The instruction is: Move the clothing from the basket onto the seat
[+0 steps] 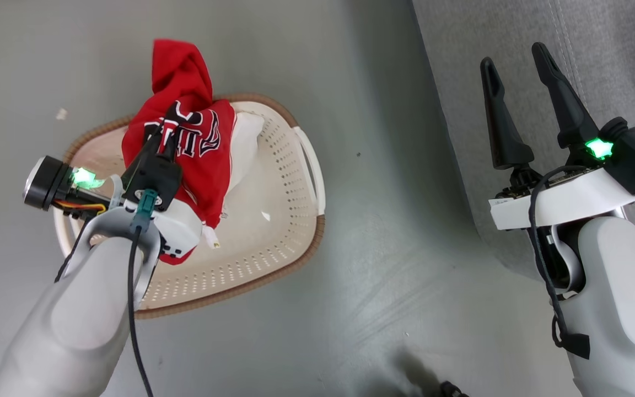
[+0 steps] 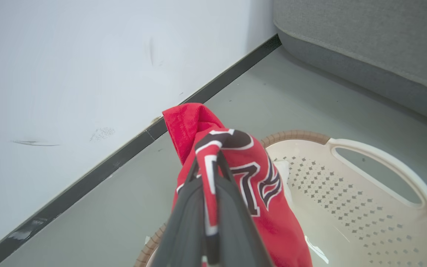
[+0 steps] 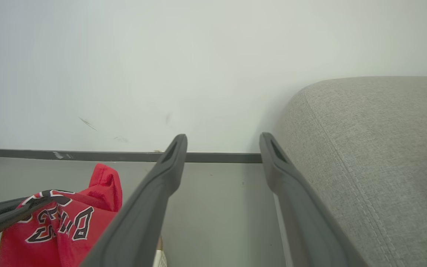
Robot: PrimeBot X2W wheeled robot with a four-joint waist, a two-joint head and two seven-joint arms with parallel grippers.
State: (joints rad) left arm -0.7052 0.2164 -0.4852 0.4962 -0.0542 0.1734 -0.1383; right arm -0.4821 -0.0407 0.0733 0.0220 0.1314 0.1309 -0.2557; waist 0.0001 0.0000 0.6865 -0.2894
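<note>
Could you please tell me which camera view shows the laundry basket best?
The head view: the basket shows nearly whole from above, rim, holes and handle, with the red jersey hiding part of it. The left wrist view shows one end with a handle; the right wrist view, barely a pale sliver.

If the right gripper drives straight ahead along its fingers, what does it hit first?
The way looks free nearby: past the right gripper lies floor, then the baseboard and wall. The sofa runs close along one side and might brush a finger; depth is unclear.
</note>
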